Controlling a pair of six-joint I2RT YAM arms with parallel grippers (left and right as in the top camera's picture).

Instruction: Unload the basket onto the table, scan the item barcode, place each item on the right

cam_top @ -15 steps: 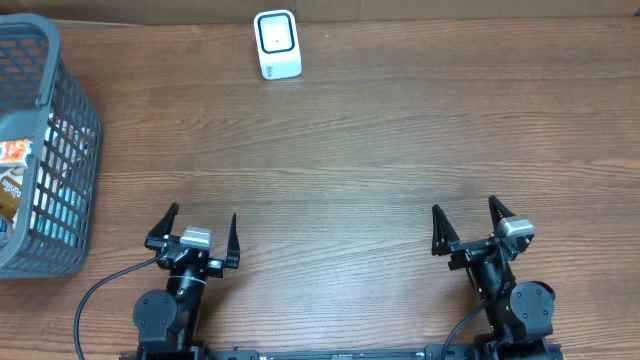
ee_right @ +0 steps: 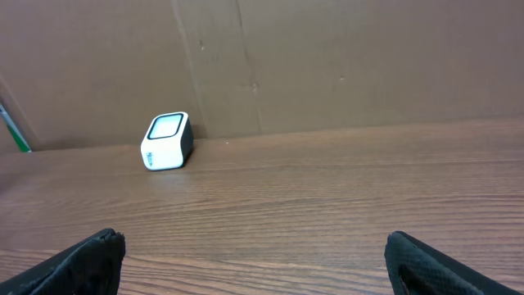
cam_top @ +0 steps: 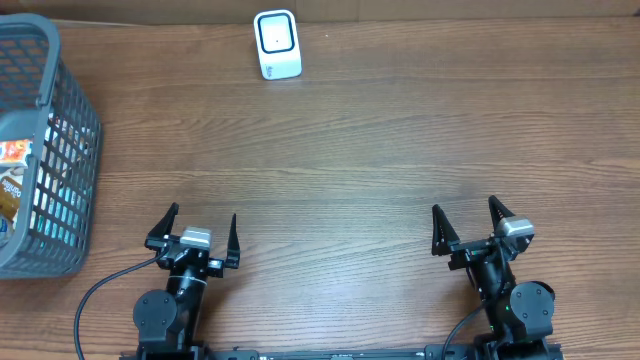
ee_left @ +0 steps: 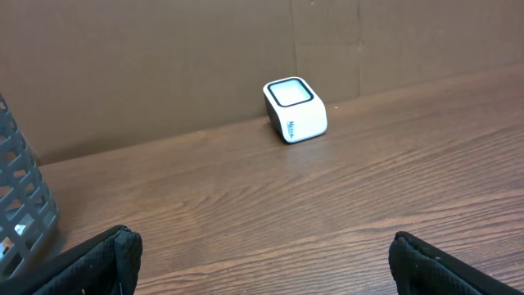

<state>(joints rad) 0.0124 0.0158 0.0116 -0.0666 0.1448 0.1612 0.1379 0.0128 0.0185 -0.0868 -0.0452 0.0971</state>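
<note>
Packets (cam_top: pixel 12 152) we are meant to scan lie inside the basket at the far left, so as we judge it the task has hardly begun: nothing has been picked up and nothing has been shown to the reader.

Working down from the biggest thing, the wooden table (cam_top: pixel 360 150) is bare across its middle. The grey mesh basket (cam_top: pixel 72 130) stands at its left edge, partly cut off by the overhead view, with at least two printed packets in it; we cannot make out a barcode on either. The small white scanner (cam_top: pixel 277 44) sits at the far edge of the table, well apart from the basket and from both arms, its dark window facing up and toward us.

What is left, by our reckoning, is everything: reach into the basket, lift a packet, and bring its barcode to the scanner window.

Our left gripper (cam_top: pixel 203 214) and right gripper (cam_top: pixel 464 206) wait near the front edge of the table. Both stand spread wide and empty, touching nothing.
</note>
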